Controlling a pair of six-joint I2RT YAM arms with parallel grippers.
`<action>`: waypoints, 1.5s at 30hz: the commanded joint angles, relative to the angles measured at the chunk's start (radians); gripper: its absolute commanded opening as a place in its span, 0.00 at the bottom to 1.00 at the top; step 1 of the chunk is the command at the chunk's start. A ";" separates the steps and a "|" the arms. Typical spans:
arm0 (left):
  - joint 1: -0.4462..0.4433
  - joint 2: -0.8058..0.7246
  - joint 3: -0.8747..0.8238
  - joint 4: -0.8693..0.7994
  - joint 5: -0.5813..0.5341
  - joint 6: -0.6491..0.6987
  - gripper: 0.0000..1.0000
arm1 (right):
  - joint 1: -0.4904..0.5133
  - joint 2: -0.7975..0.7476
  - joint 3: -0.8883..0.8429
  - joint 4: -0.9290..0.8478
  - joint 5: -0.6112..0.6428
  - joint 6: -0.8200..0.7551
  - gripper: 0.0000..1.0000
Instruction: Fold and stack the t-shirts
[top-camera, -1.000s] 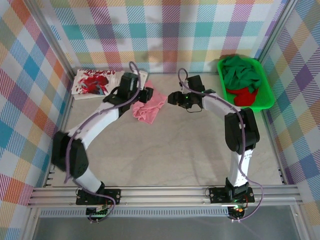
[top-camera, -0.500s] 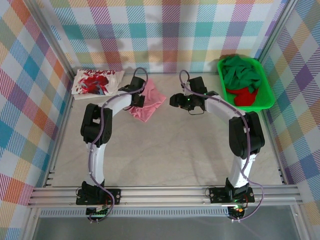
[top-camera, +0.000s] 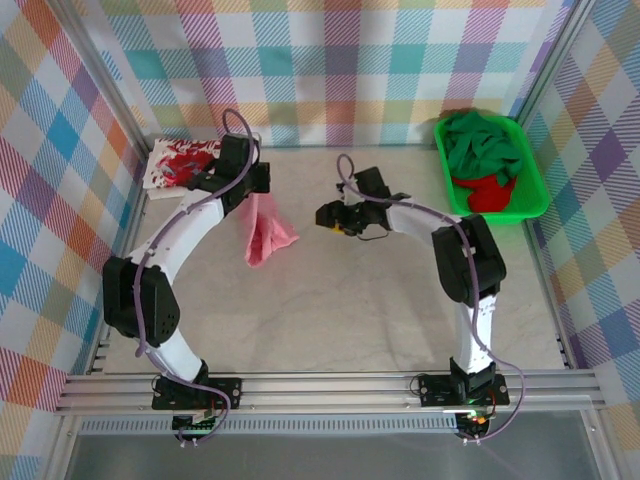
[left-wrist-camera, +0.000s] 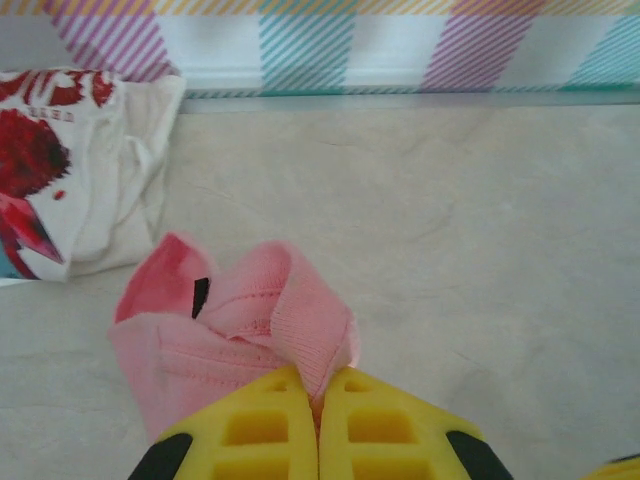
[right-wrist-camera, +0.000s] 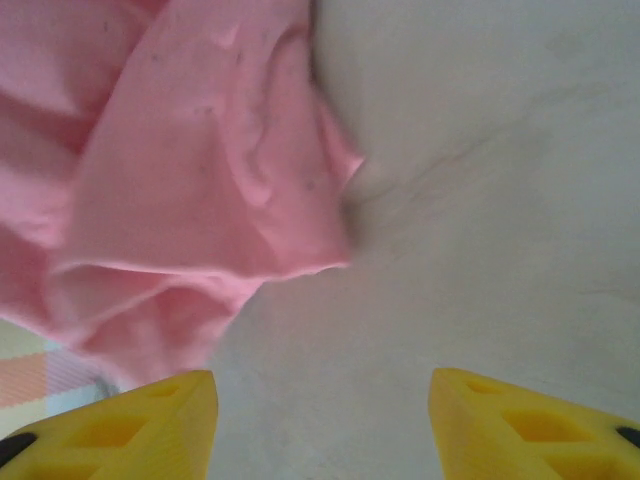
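The salmon-pink t-shirt (top-camera: 266, 232) hangs bunched in a long drape from my left gripper (top-camera: 256, 188), left of the table's middle. In the left wrist view the yellow fingers (left-wrist-camera: 270, 430) of the left gripper (left-wrist-camera: 322, 385) are shut on a fold of the pink t-shirt (left-wrist-camera: 240, 315). My right gripper (top-camera: 326, 213) stands open to the right of it, apart from the cloth. Its wrist view has the pink t-shirt (right-wrist-camera: 180, 170) ahead of the open right gripper (right-wrist-camera: 325, 400), with bare table between the fingers. The white t-shirt with red print (top-camera: 178, 165) lies folded at the back left.
A bright green tray (top-camera: 535, 190) at the back right holds a dark green t-shirt (top-camera: 482, 143) and a red t-shirt (top-camera: 490, 194). Checked walls and metal posts ring the table. The white t-shirt (left-wrist-camera: 60, 170) lies close behind and left of the left gripper.
My left gripper shut on the pink t-shirt and pulled it leftward, so it now drapes long and narrow. The right gripper, still open, moved left toward the cloth.
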 joint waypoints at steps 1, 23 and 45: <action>0.003 -0.048 -0.017 0.022 0.097 -0.051 0.00 | 0.024 0.034 0.046 0.126 -0.121 0.081 0.58; -0.002 -0.414 0.041 0.309 0.436 -0.185 0.00 | 0.107 0.166 0.251 0.052 -0.068 0.059 0.07; -0.112 -0.503 0.172 0.220 0.427 -0.015 0.00 | 0.000 -0.580 -0.106 -0.162 0.191 -0.169 0.36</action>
